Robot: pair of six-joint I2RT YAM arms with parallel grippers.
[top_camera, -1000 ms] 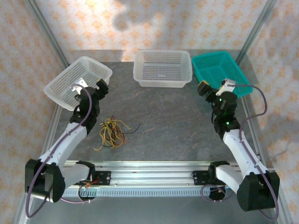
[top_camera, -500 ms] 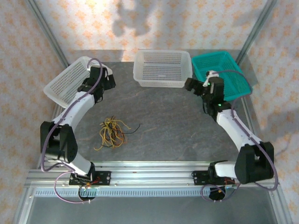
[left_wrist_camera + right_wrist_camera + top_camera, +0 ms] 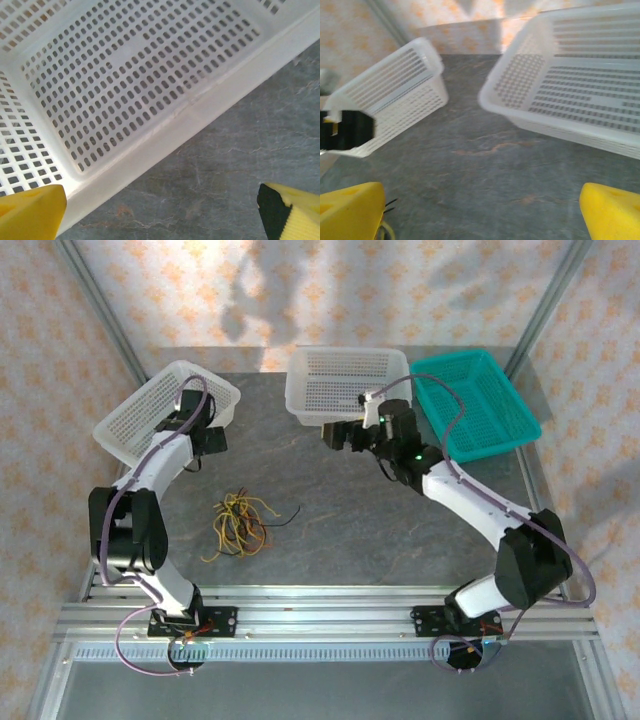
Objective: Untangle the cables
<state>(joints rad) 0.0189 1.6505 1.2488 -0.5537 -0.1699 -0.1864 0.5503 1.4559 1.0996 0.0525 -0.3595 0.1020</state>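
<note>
cables point(image 3: 238, 523) lie in a tangled heap on the grey table point(image 3: 350, 520), untouched.

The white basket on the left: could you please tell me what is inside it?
Inside the white basket, a bare perforated floor is visible. From above, the left arm covers its near right corner.

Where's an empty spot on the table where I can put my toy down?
The biggest bare patch of table lies between the cables and the right arm. A smaller gap sits between the left white basket and the middle white basket. The back edge is crowded with baskets, including the teal basket.
</note>
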